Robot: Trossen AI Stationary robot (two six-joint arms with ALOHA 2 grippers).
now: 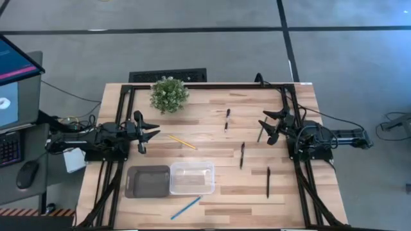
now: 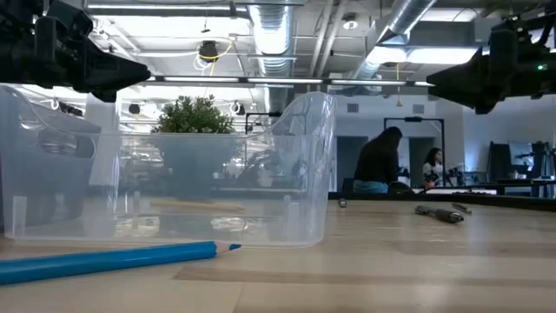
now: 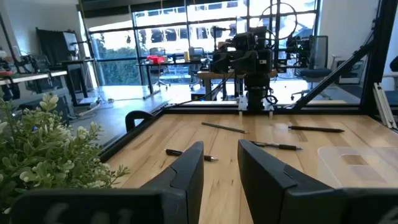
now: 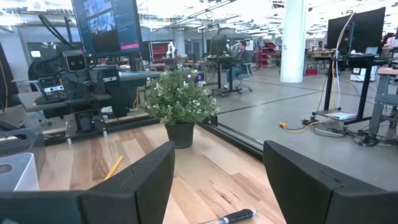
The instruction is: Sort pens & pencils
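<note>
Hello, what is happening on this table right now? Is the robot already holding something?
Nothing is held yet. The left gripper and the right gripper are both open, at opposite sides of the table. The black pens lie scattered on the right half. The yellow pencil lies near the left gripper, and the blue pencil lies at the near edge. A dark tray and a clear bin sit side by side, with no pen or pencil in them. A small plant stands at the far edge.
</note>
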